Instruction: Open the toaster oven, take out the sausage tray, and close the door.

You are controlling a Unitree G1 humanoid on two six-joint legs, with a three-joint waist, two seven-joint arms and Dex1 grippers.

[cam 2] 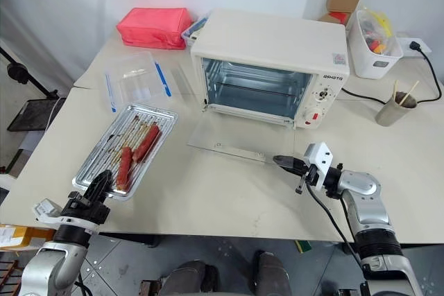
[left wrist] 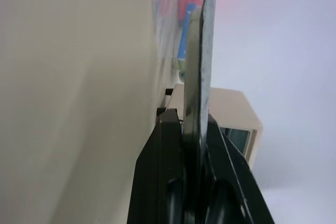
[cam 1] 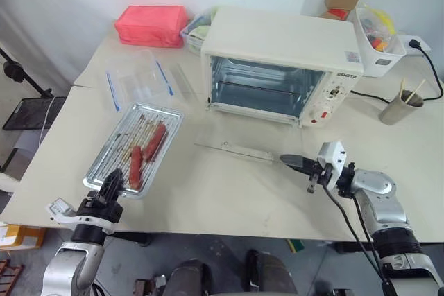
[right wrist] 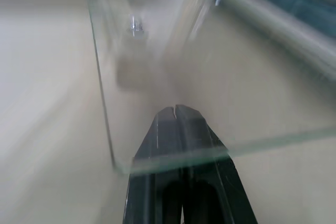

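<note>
The cream-white toaster oven (cam 1: 277, 36) stands at the back of the table with its cavity open. Its glass door (cam 1: 239, 132) hangs down flat in front, the bar handle (cam 1: 234, 149) along its near edge. Left of it on the table lies the silver sausage tray (cam 1: 111, 145) with red sausages (cam 1: 154, 141). My left gripper (cam 1: 111, 184) is shut on the tray's near rim (left wrist: 202, 51). My right gripper (cam 1: 286, 160) is shut with nothing between its fingers, tips at the right end of the handle, under the glass corner (right wrist: 113, 129).
A clear plastic box with blue clips (cam 1: 139, 81) sits behind the tray, a red pouch (cam 1: 151, 24) beyond it. A white bin (cam 1: 378, 43), a paper cup with sticks (cam 1: 401, 107) and a black cable (cam 1: 368, 95) are right of the oven.
</note>
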